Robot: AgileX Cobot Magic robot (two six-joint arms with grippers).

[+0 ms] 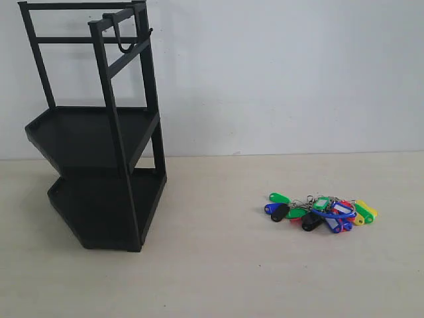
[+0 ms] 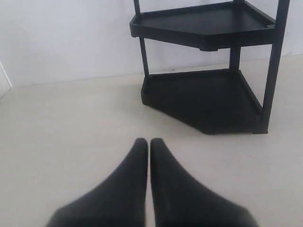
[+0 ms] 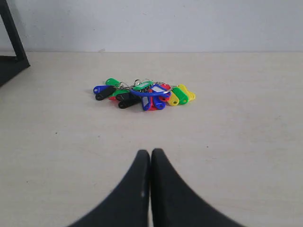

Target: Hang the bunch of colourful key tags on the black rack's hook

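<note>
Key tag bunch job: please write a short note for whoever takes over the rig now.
Left gripper: shut, empty, facing the tall black metal two-tier rack.
Right gripper: shut, empty, facing the colourful plastic key tag bunch, not touching it.
Bunch: on the beige table, apart from the rack.
Small black curved hook on the rack's top bar: empty.
Done: nothing. Left: grasp, lift, hang.

No writing can be read; label windows on the colourful key tag bunch (image 3: 144, 94) are too small.
</note>
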